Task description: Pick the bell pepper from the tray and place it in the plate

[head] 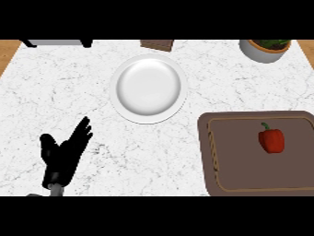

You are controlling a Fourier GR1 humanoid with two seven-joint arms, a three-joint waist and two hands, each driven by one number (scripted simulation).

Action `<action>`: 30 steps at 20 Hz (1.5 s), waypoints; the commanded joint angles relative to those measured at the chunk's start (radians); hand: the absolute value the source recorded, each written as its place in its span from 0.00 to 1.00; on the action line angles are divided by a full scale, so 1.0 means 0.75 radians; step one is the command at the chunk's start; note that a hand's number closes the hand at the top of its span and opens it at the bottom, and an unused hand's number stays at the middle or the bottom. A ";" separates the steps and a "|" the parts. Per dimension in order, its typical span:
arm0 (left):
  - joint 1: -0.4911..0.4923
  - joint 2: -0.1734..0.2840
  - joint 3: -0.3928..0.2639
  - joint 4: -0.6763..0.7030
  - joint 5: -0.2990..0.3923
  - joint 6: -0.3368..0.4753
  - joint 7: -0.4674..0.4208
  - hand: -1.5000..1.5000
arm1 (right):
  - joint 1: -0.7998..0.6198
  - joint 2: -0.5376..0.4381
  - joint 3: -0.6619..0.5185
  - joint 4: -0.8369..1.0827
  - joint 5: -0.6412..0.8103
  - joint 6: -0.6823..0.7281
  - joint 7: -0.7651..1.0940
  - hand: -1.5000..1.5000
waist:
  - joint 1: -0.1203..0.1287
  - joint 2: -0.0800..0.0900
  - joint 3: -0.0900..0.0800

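Bell pepper (271,139): lying inside the tray, right of its middle, red body with green stem pointing toward the far rim; not touching any wall; no hand on it.
Tray (212,152): sitting at the near right of the counter, brown, rectangular with rounded corners, raised rim all round; near rim running along the lower edge of the view; holding only the bell pepper.
Left hand (61,154): showing well to the left of the tray, low in the view, black, fingers straight and spread, pointing up and away, thumb standing out to the left; holding nothing, touching nothing; resting over the counter with a short piece of grey forearm coming in below it.
Right hand: not showing anywhere.
Counter (50,92): lying under the tray and everything else, white marble with grey veins; wooden floor showing past its left and right edges.
Plate (149,88): standing beyond the tray and to its left, white, round, bare; clear of the tray's far left corner, a strip of counter lying between them.
Plant pot (264,50): sitting far beyond the tray, at the counter's far right corner, white with green leaves, cut by the upper edge.
Brown block (157,44): lying farther than the plate, left of the tray, at the far edge.
Grey object (57,43): sitting far left of the tray, at the far edge, too cut off to identify.
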 commanded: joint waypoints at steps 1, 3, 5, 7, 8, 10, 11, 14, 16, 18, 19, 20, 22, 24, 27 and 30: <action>-0.066 -0.075 -0.002 0.054 -0.039 0.033 0.008 0.50 | 0.006 0.048 0.071 -0.174 0.095 -0.006 0.210 0.00 | -0.008 0.000 0.001; 0.067 0.005 0.045 -0.013 -0.006 -0.062 -0.035 0.50 | 0.051 0.128 0.080 -0.225 0.155 -0.045 0.236 0.00 | -0.003 -0.001 0.001; 0.005 -0.066 0.009 -0.025 -0.084 0.037 0.015 0.50 | 0.088 0.141 0.064 -0.304 0.195 -0.050 0.316 0.00 | -0.008 -0.001 0.001; -0.028 -0.046 0.059 0.003 -0.016 -0.043 0.049 0.50 | -0.023 0.230 0.150 -0.177 0.322 -0.088 0.328 0.00 | 0.004 0.002 0.002; -0.054 -0.093 0.041 0.081 -0.081 -0.002 -0.020 0.50 | -0.056 0.202 0.140 -0.188 0.303 -0.004 0.399 0.00 | 0.002 0.002 0.001; 0.001 -0.074 0.054 -0.002 -0.069 -0.008 0.035 0.50 | -0.005 0.261 0.157 -0.157 0.350 -0.008 0.364 0.00 | 0.002 0.001 0.002; 0.058 -0.065 0.029 -0.039 -0.081 -0.019 0.024 0.50 | 0.059 0.268 0.169 -0.345 0.325 0.002 0.499 0.00 | -0.004 -0.001 0.001; -0.016 -0.085 0.077 0.013 -0.079 -0.048 0.035 0.50 | 0.020 0.348 0.167 -0.136 0.389 0.027 0.345 0.00 | 0.001 0.002 0.002; -0.068 -0.076 0.106 0.037 -0.096 -0.050 0.092 0.50 | 0.047 0.385 0.173 -0.176 0.433 0.037 0.363 0.00 | -0.002 0.002 0.002; -0.007 -0.091 0.118 -0.027 -0.093 -0.079 0.108 0.50 | 0.062 0.406 0.110 -0.259 0.446 0.092 0.416 0.00 | -0.002 0.000 0.002; -0.003 -0.084 0.140 0.053 -0.099 -0.129 -0.005 0.50 | 0.007 0.468 0.139 -0.194 0.491 0.047 0.403 0.00 | 0.001 0.001 0.002; -0.058 -0.091 0.152 0.014 -0.095 -0.126 0.093 0.50 | -0.018 0.458 0.116 -0.201 0.501 0.111 0.426 0.00 | 0.000 0.001 0.002; -0.018 -0.094 0.160 -0.023 -0.132 -0.110 0.088 0.50 | -0.029 0.499 0.086 -0.118 0.564 0.079 0.369 0.00 | 0.001 0.001 0.002; -0.037 -0.136 0.130 0.007 -0.168 -0.081 0.110 0.50 | -0.007 0.527 0.125 -0.173 0.640 0.051 0.432 0.00 | -0.001 0.001 0.002; 0.025 -0.113 0.151 -0.022 -0.133 -0.154 0.061 0.50 | 0.109 0.463 0.093 -0.237 0.677 0.075 0.416 0.00 | -0.006 0.000 0.002; 0.052 -0.163 0.122 -0.049 -0.193 -0.110 0.080 0.50 | -0.049 0.594 0.135 -0.095 0.799 0.043 0.480 0.00 | 0.003 0.002 0.002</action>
